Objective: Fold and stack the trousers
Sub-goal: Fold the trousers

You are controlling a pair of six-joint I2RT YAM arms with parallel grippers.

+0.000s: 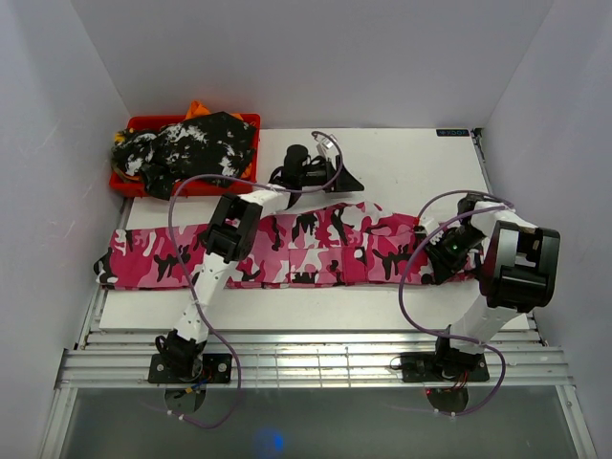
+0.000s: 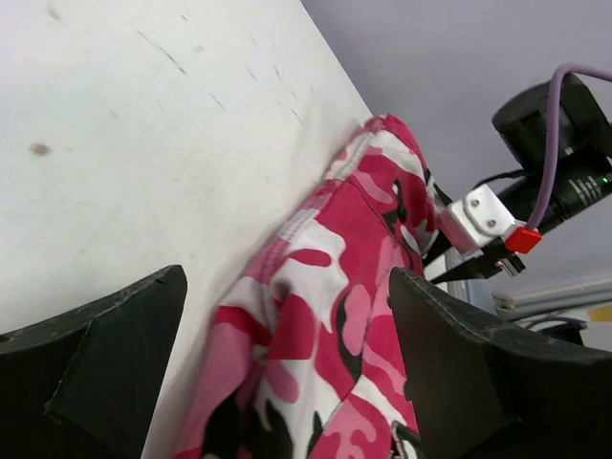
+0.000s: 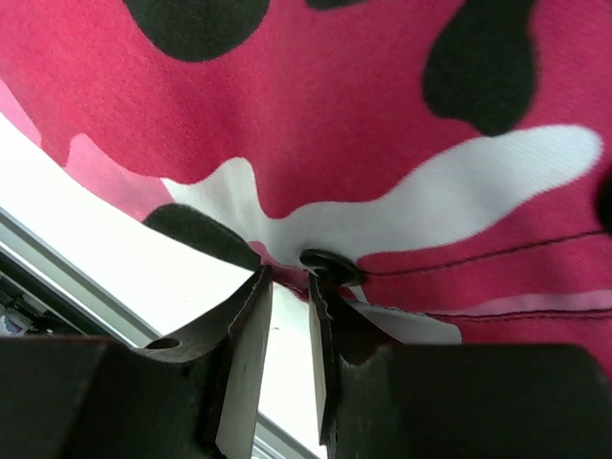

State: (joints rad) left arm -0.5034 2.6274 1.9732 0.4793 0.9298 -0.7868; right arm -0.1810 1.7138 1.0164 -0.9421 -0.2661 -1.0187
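Well, the pink, white and black camouflage trousers [image 1: 325, 251] lie flat across the middle of the table [image 1: 402, 163], their long axis running from its left edge to near its right edge, parallel to the near edge. The left arm crosses over them and hides a band of cloth, and the right end is buried under the right gripper [image 3: 289, 282], so its outline is hard to make out. That gripper's jaws are nearly together, pinching the cloth's edge beside a black button [image 3: 330, 265]. The left gripper [image 2: 287, 287] hangs spread wide near the far edge, holding nothing. A red bin [image 1: 143, 122] at the far left corner holds a crumpled black-and-white garment [image 1: 196, 148]. A dark label [image 1: 453, 132] at the far right corner is too small to read.
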